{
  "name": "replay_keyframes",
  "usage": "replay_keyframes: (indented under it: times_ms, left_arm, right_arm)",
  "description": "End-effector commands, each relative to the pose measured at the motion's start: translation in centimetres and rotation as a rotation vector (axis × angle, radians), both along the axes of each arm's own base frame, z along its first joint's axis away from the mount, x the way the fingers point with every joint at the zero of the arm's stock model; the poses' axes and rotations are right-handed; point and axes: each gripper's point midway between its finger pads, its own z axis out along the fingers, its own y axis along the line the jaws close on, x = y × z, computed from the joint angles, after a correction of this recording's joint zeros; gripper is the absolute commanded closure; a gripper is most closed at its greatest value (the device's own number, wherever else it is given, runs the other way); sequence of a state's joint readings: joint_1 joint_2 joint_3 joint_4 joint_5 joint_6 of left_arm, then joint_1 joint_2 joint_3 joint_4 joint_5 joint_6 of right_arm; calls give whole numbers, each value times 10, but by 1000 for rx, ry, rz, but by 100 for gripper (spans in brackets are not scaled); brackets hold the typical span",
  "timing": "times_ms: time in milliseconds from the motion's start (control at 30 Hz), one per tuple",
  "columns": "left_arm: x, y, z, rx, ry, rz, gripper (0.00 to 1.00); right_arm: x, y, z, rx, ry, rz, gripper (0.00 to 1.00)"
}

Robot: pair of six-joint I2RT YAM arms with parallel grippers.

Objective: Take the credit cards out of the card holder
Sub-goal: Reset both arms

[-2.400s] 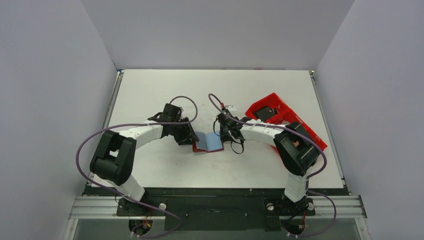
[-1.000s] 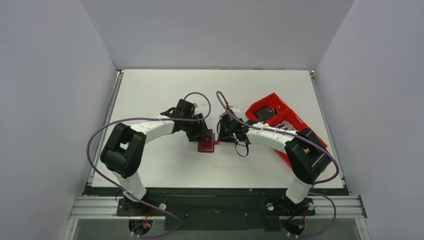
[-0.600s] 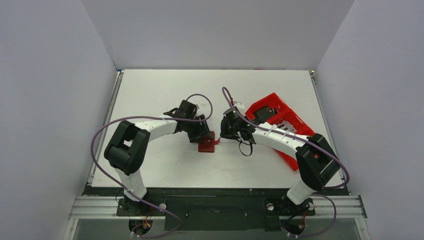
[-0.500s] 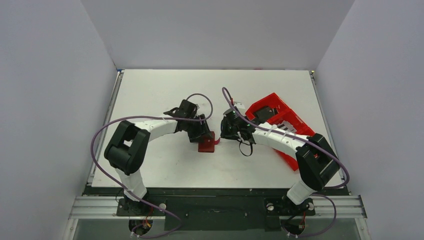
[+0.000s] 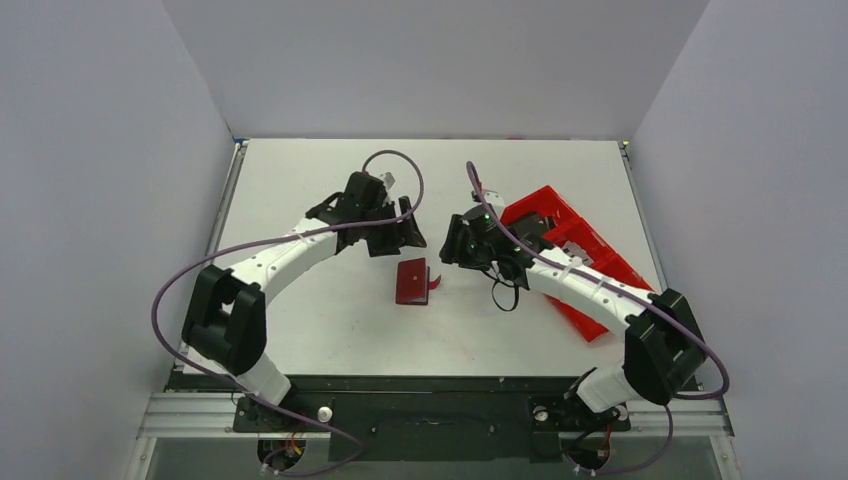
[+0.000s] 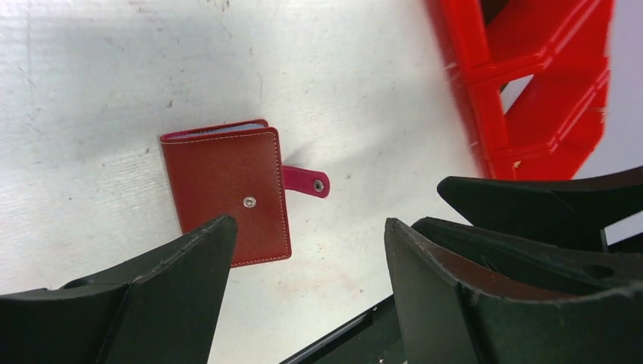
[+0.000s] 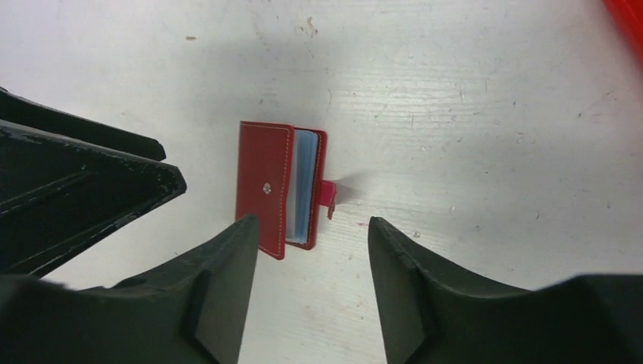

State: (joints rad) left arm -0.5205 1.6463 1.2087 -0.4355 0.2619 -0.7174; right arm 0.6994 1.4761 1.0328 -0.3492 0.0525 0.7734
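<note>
Left gripper (image 6: 307, 227) and right gripper (image 7: 312, 222) are both seen spread and empty, touching nothing, while the holder (image 5: 411, 281) is left folded on the table (image 5: 300, 180) between them, its blue sleeves (image 7: 303, 193) exposed inside.

We see a bright red plastic compartment tray (image 5: 560, 200) lying askew on the right half of the white surface (image 5: 330, 180), near its right edge. The surface is scuffed and speckled with small dark marks, and plain grey walls (image 5: 420, 60) rise from its left, far and right sides.
</note>
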Motion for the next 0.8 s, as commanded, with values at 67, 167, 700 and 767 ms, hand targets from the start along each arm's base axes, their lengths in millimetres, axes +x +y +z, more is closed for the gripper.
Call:
replay_keyframes:
  times_ms: [67,167,700,767]
  left_arm:
    - [9,22,56,11,-161,-3,30]
    - [11,37,73,19,-216,16,30]
    - [6,109,109,110,-380,156,29]
    - [5,113,109,109,-387,164,29]
  right_arm:
    - [18,0,71,112,-167,-43,39]
    - [18,-2,85,140,-200,-56,34]
    - [13,-13,125,238,-328,-99,29]
    - [13,-14,124,233,-327,-100,29]
